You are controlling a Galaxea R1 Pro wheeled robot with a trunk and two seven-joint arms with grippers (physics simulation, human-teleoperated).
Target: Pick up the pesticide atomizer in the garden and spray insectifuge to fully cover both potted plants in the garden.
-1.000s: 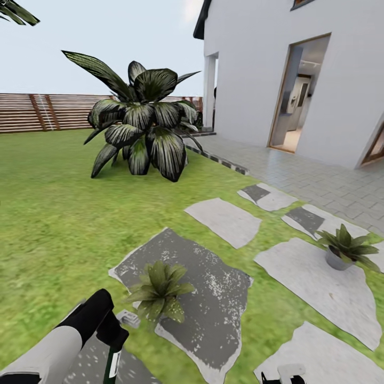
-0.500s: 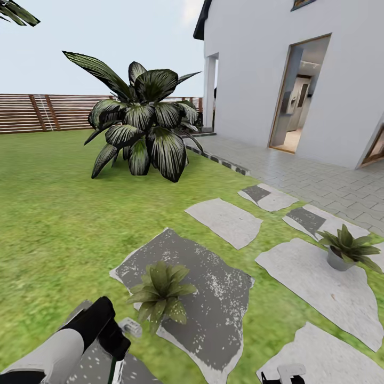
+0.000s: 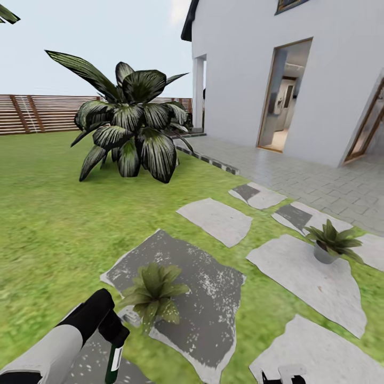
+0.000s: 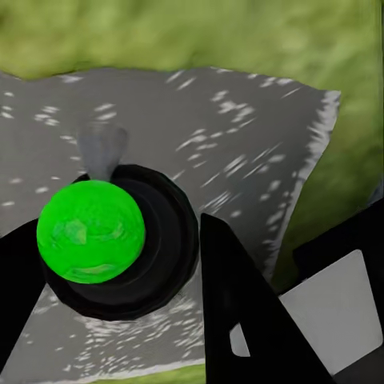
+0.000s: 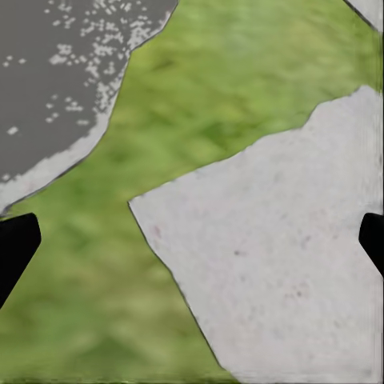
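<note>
Open lawn (image 3: 48, 213) lies beside the near potted plant (image 3: 153, 290); the big striped plant (image 3: 128, 128) stands well back.

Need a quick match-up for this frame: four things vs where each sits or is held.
Things:
1. pesticide atomizer
2. near potted plant
3. far potted plant
4. big striped-leaf plant

Places:
A. on the lawn, toward the fence
B. on the dark speckled stepping stone
C. held in the left gripper
D. on a pale stepping stone by the paving

Pairs: 1-C, 2-B, 3-D, 4-A
</note>
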